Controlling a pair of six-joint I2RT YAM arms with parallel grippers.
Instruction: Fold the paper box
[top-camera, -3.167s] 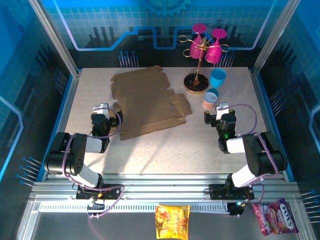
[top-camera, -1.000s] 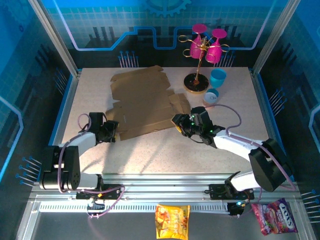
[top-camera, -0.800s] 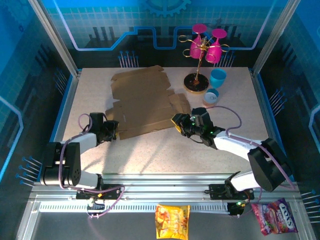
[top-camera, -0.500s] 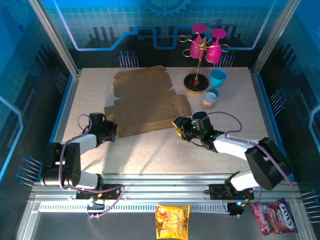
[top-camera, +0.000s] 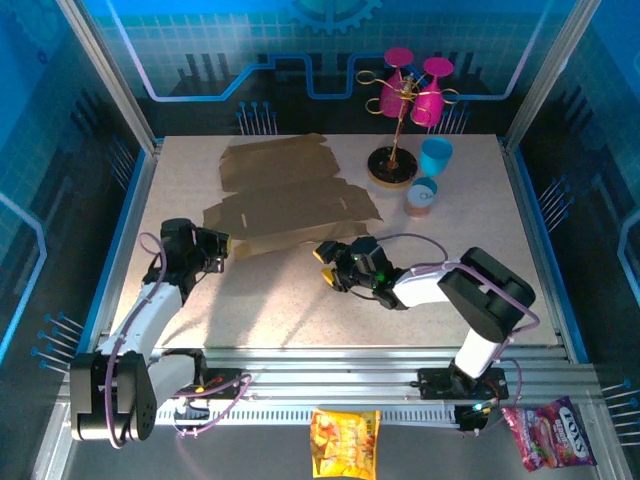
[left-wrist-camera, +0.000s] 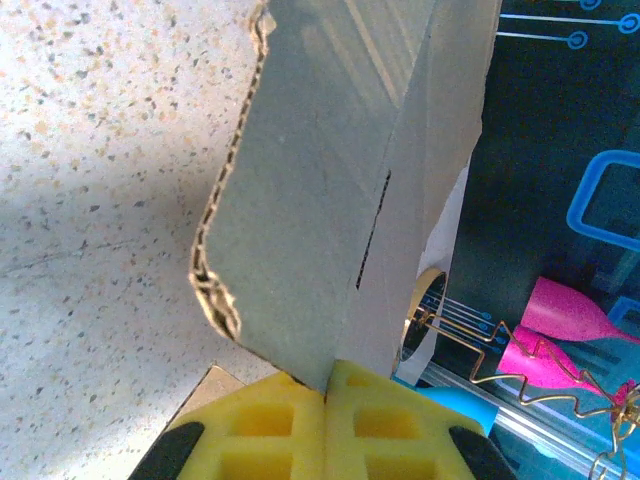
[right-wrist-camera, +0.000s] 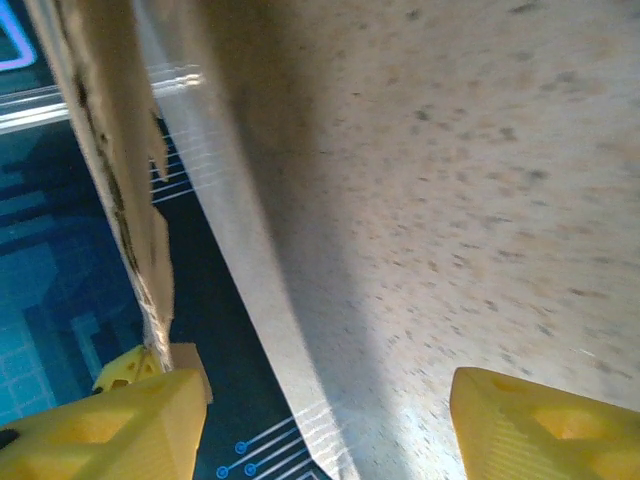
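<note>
Brown creased cardboard sheet lies beyond both grippers, long axis across table. Left gripper pinches near-left corner; right gripper, jaws apart, empty, just beside near edge.

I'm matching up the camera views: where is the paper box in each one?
Top external: paper box at centre-back of the table.
Left wrist: paper box in the middle, rising from the left tool.
Right wrist: paper box edge-on, upper left.
Shared landmark: the speckled table.
</note>
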